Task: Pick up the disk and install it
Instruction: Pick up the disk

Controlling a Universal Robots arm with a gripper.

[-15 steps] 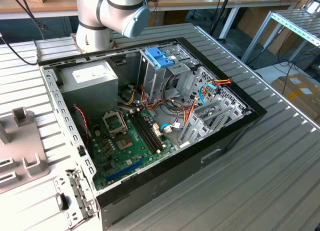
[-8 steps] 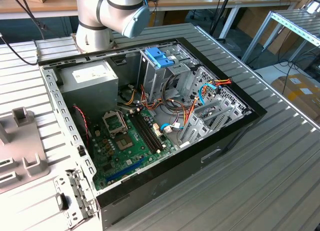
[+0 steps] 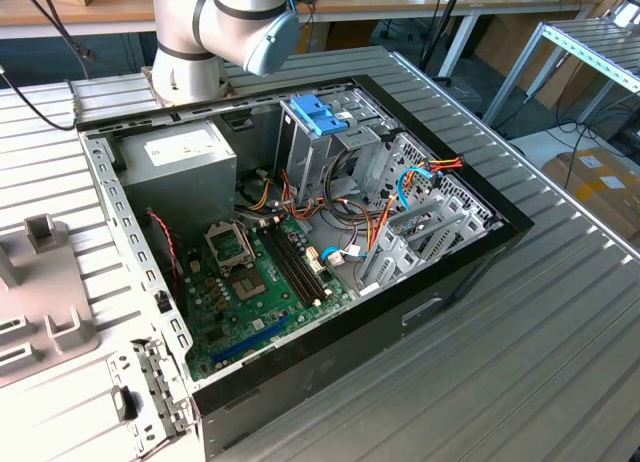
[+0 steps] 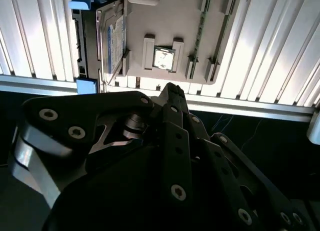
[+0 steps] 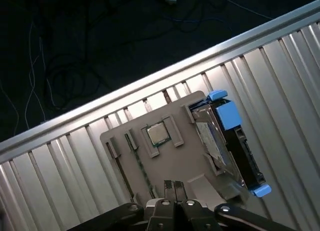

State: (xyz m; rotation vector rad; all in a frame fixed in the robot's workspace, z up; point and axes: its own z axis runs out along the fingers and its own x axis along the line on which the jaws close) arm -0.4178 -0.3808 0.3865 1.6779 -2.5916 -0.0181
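The disk (image 4: 100,36) (image 5: 231,141) stands on edge in a slot at one end of a beige holder plate (image 4: 185,21) (image 5: 175,161) in both wrist views. It has a dark body with light-blue rails and a blue end tab. My gripper (image 4: 171,89) (image 5: 172,184) hovers above the plate's edge, off to the side of the disk and apart from it. Its fingers are pressed together with nothing between them. In the exterior view the open computer case (image 3: 470,272) lies on the table, with the tall metal drive cage (image 3: 305,157) inside.
A processor chip (image 4: 163,57) (image 5: 158,134) and a memory stick (image 5: 140,163) also sit on the holder plate. The case holds a motherboard (image 3: 255,282), power supply (image 3: 180,167), loose cables (image 3: 430,177) and a blue bracket (image 3: 318,112) on the cage. The arm's base (image 3: 200,42) stands behind the case.
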